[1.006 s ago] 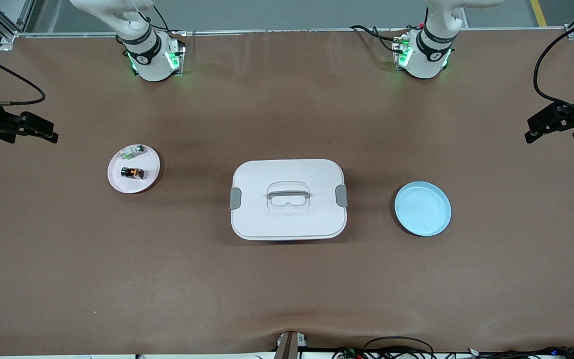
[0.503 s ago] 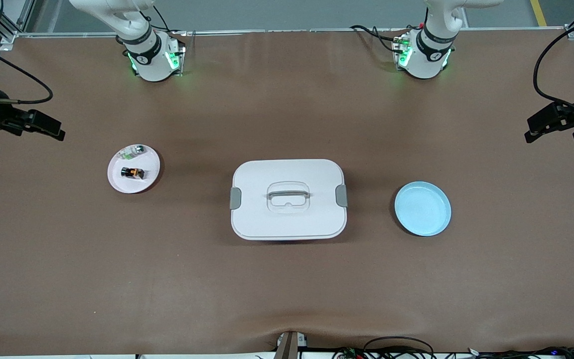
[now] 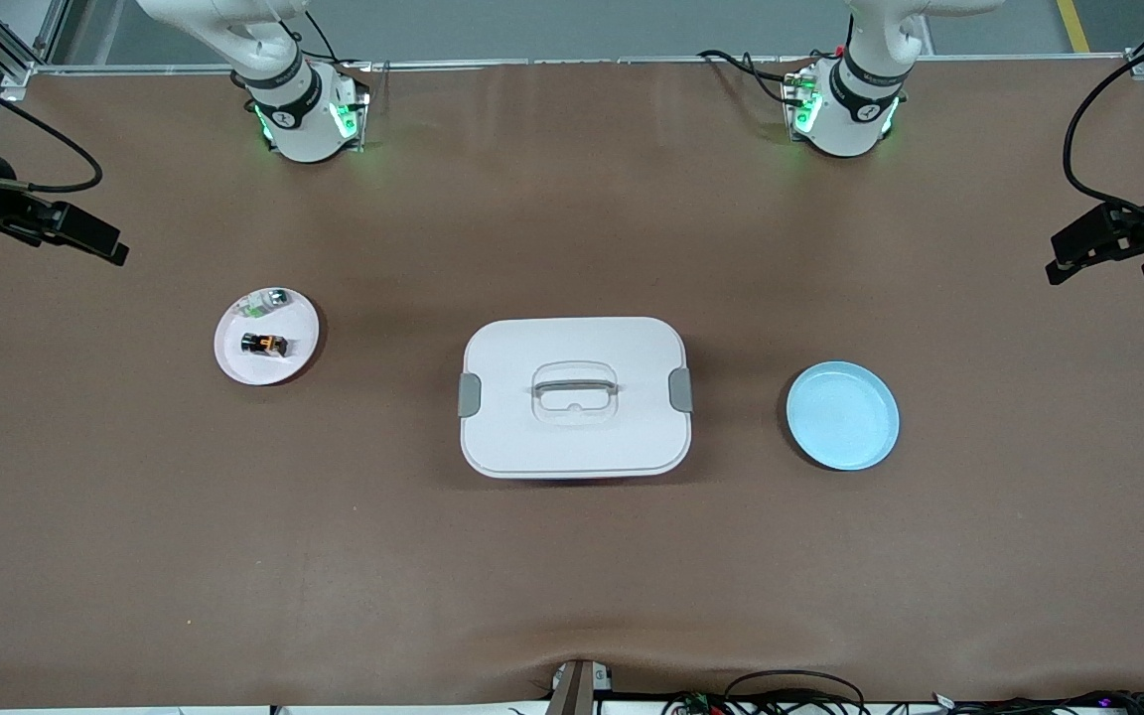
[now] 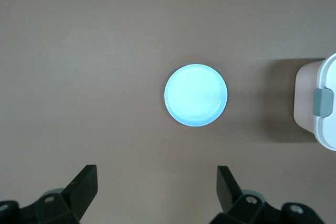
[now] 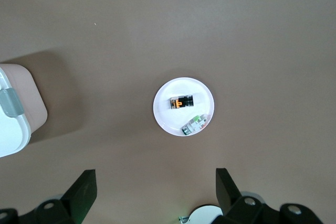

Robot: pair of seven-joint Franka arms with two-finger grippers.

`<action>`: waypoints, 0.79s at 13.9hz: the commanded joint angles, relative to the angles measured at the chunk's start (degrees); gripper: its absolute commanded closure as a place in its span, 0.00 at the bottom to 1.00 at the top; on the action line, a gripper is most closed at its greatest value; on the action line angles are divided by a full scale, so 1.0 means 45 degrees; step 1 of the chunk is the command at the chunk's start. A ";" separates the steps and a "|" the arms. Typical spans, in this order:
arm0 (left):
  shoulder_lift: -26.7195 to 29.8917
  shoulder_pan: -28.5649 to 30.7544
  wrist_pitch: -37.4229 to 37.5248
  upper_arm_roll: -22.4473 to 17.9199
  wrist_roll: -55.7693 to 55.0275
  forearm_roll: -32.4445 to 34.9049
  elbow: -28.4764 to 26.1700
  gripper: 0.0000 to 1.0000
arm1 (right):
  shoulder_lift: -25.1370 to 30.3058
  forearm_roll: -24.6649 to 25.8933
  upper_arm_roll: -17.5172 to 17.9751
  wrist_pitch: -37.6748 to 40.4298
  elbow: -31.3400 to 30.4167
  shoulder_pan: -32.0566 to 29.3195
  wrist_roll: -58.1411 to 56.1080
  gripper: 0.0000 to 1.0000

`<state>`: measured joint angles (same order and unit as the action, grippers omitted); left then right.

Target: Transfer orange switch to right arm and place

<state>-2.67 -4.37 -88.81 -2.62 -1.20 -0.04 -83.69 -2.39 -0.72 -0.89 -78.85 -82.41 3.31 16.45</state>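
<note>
The right arm rises from its base at the upper left of the front view and its tool (image 3: 85,238) hangs high at the left edge of the frame, fingers (image 5: 84,192) spread wide and holding nothing. The left arm rises from its base at the upper right; its tool (image 3: 1093,243) hangs at the right edge, fingers (image 4: 86,184) likewise wide apart and bare.

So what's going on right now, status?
Left gripper open above blue plate. Right gripper open above white plate, orange switch on it. Nothing blocking.
</note>
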 commanded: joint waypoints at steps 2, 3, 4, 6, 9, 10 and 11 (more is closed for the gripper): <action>-0.0012 0.0034 -0.0031 0.0015 0.0228 -0.0166 0.0160 0.00 | 0.0296 0.0199 -0.0016 0.0316 0.0131 0.0260 0.0074 0.00; -0.0012 0.0034 -0.0012 0.0015 0.0228 -0.0166 0.0179 0.00 | 0.0316 0.0218 -0.0016 0.0316 0.0131 0.0279 0.0074 0.00; -0.0012 0.0014 -0.0031 0.0015 0.0228 -0.0166 0.0160 0.00 | 0.0335 0.0218 0.0023 0.0316 0.0131 0.0299 0.0074 0.00; -0.0012 0.0014 -0.0109 0.0015 0.0228 -0.0146 0.0179 0.00 | 0.0335 0.0218 0.0178 0.0277 0.0170 0.0474 0.0074 0.00; -0.0012 -0.0005 -0.0109 0.0015 0.0228 -0.0146 0.0179 0.00 | 0.0626 0.0238 0.0238 0.0374 0.0170 0.0456 0.0075 0.00; -0.0012 0.0014 -0.0109 0.0015 0.0209 -0.0146 0.0179 0.00 | 0.0648 0.0238 0.0199 0.0491 0.0170 0.0417 0.0094 0.00; -0.0012 0.0014 -0.0109 0.0015 0.0228 -0.0146 0.0179 0.00 | 0.0648 0.0238 0.0160 0.0588 0.0170 0.0378 0.0075 0.00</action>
<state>-2.67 -4.38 -89.24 -2.61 -1.20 -0.04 -83.66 -0.56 -0.67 -0.10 -77.56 -81.94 5.34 16.45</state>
